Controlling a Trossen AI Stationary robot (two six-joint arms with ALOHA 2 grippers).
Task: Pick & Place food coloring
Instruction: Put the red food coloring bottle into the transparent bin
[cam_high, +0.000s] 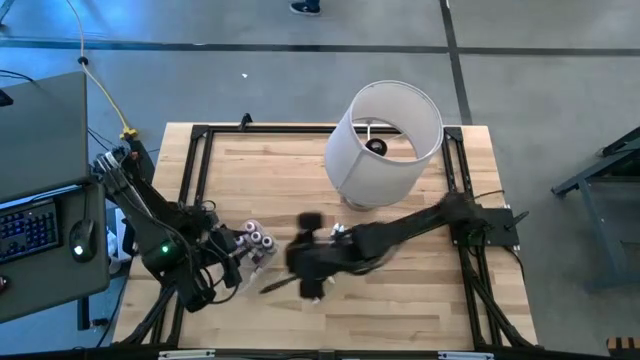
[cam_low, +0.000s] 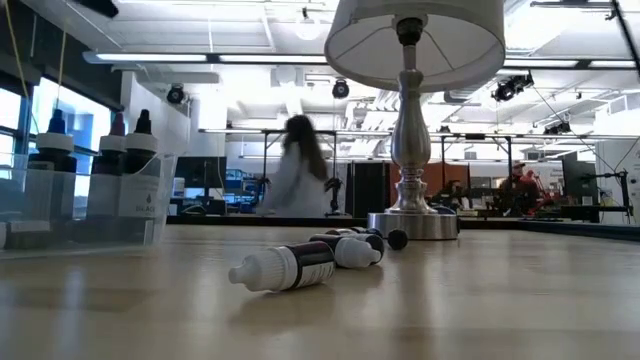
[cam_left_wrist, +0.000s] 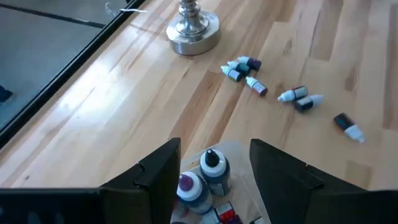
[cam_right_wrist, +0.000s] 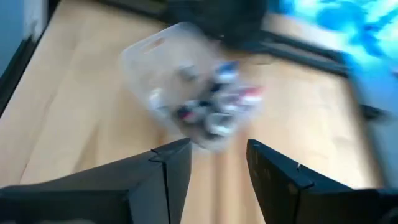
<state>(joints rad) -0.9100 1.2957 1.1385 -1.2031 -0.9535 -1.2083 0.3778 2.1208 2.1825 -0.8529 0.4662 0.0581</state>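
Several food coloring bottles (cam_left_wrist: 241, 67) lie on their sides on the wooden table, with a pair (cam_left_wrist: 300, 98) and a single one (cam_left_wrist: 347, 124) farther along; the low view shows them too (cam_low: 290, 268). More bottles (cam_left_wrist: 208, 177) stand upright in a clear tub (cam_high: 258, 252) at the table's left. My left gripper (cam_left_wrist: 214, 149) is open above the tub, a finger on either side of the standing bottles. My right gripper (cam_right_wrist: 217, 168) is open and empty just right of the tub (cam_right_wrist: 186, 81), blurred in the high view (cam_high: 305, 265).
A lamp with a white shade (cam_high: 385, 140) and a silver base (cam_left_wrist: 193, 28) stands at the table's far right part. A black frame (cam_high: 200, 150) runs round the table's edges. A desk with a keyboard (cam_high: 30, 225) is beyond the left edge. A person (cam_low: 295, 165) moves far behind.
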